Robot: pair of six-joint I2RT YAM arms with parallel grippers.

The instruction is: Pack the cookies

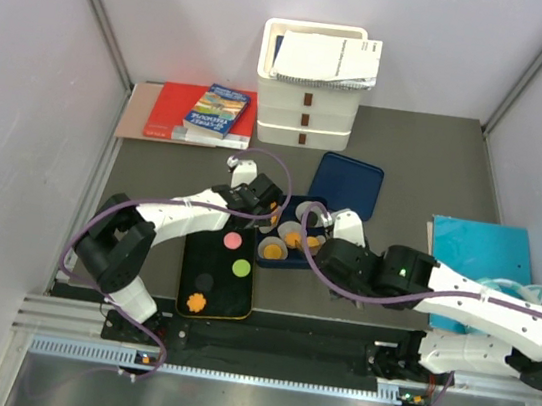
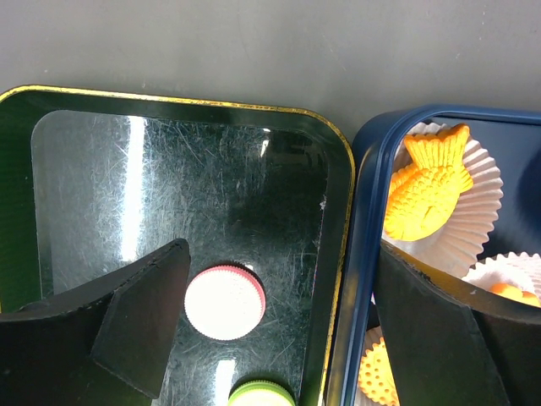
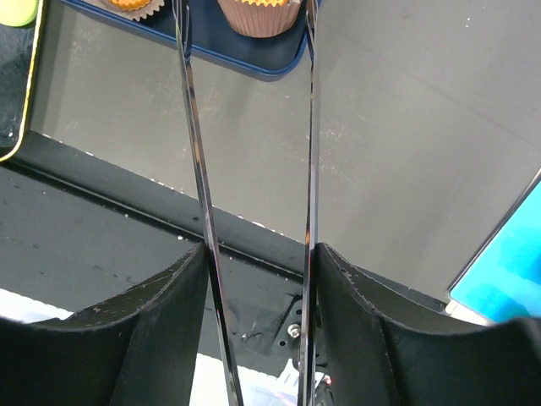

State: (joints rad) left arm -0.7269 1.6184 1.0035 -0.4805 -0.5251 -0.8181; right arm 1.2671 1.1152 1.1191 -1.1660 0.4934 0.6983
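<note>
Looking down from overhead, we count four cookies (image 1: 241,268) lying flat on the black tray (image 1: 232,299): pink, green, black and orange. The tray sits beside a blue tin (image 2: 365,254) of paper cups (image 2: 473,228) on the bench (image 1: 414,193). Only the left wrist view reveals a fish-shaped orange biscuit (image 2: 423,190) in one cup, its long axis running up the frame and its tail toward the far rim. The left gripper (image 2: 279,271) has its jaws gaping wide, holding nothing, straddling both rims near the pink cookie (image 2: 224,302). The right wrist view shows the right gripper (image 3: 258,254), jaws clamped on two-bladed metal tongs (image 3: 199,169) aimed at the tin.
</note>
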